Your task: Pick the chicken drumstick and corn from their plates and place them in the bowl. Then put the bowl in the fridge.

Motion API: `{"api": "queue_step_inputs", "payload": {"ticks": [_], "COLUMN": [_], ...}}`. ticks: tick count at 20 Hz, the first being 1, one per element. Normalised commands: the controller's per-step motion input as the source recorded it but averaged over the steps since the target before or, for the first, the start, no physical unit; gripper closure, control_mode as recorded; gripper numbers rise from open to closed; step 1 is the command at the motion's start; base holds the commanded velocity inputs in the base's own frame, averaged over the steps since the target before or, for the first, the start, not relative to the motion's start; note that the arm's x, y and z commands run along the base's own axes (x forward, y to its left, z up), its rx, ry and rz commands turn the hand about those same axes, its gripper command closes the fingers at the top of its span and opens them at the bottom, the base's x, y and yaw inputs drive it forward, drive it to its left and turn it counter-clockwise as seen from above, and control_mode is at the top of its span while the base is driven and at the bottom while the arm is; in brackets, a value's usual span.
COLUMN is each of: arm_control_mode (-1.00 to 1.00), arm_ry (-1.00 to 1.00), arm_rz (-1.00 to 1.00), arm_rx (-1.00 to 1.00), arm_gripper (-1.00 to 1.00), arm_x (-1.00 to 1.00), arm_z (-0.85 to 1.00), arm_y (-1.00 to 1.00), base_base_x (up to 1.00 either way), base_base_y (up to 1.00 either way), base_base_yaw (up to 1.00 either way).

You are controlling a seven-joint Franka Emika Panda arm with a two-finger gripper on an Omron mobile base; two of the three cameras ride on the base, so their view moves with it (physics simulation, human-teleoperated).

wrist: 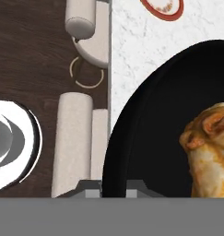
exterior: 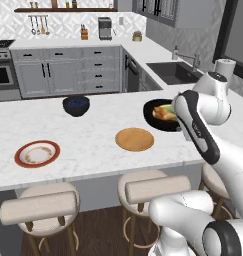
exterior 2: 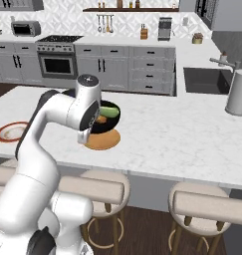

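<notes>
I grip the rim of the glossy black bowl, golden-brown drumstick and green corn inside, high above the counter; tilt it, and I judge both spill.

No legible text, label, brand, number or sign is showing anywhere in the kitchen: none on the red-rimmed plate, the wooden plate, the dark bowl, the oven or the coffee machine.
</notes>
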Motion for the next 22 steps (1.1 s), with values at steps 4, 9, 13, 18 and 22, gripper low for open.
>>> {"api": "queue_step_inputs", "payload": {"ticks": [4, 9, 13, 18, 22], "arm_control_mode": [-1.00, -1.00, -1.00, -1.00, -1.00], "arm_ry": [0.13, 0.15, 0.09, 0.00, 0.00], "arm_rz": [0.00, 0.00, 0.00, 0.00, 0.00], "arm_rx": [0.05, -0.03, -0.03, -0.09, -0.02], "arm_gripper": [1.00, 1.00, 1.00, 1.00, 1.00], "arm_x": [-0.68, -0.41, -0.11, 0.00, 0.00], "arm_z": [0.23, 0.02, -0.02, -0.13, -0.03], "arm_y": [0.02, 0.05, 0.08, 0.15, 0.00], "base_base_x": [0.00, 0.00, 0.00, 0.00, 0.00], "base_base_y": [0.00, 0.00, 0.00, 0.00, 0.00], "base_base_yaw": [0.00, 0.00, 0.00, 0.00, 0.00]}}
